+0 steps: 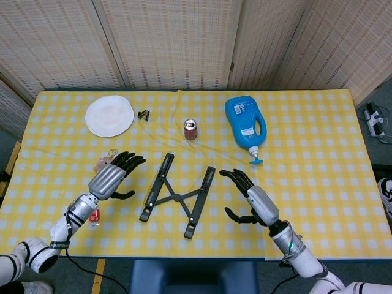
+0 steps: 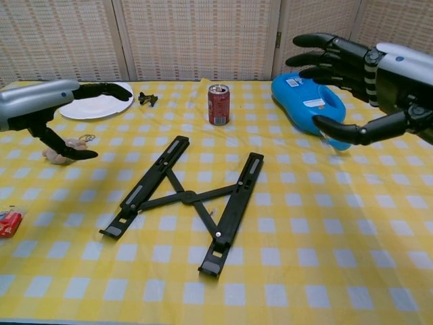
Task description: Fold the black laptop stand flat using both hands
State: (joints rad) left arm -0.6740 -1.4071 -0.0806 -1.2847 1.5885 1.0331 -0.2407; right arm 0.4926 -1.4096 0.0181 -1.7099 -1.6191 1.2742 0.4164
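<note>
The black laptop stand [image 1: 177, 196] [image 2: 186, 198] lies flat on the yellow checked tablecloth, its two long rails splayed and joined by crossed links in the middle. My left hand [image 1: 112, 177] [image 2: 47, 108] hovers to the left of the stand, fingers spread, holding nothing. My right hand [image 1: 254, 199] [image 2: 365, 74] hovers to the stand's right, also spread and empty. Neither hand touches the stand.
A red can [image 1: 191, 129] stands behind the stand, a blue detergent bottle [image 1: 246, 124] lies at the back right. A white plate [image 1: 109, 116], a small dark clip [image 1: 144, 115] and a plush toy [image 1: 102, 163] sit at the left. A small red item [image 1: 94, 215] lies by my left forearm.
</note>
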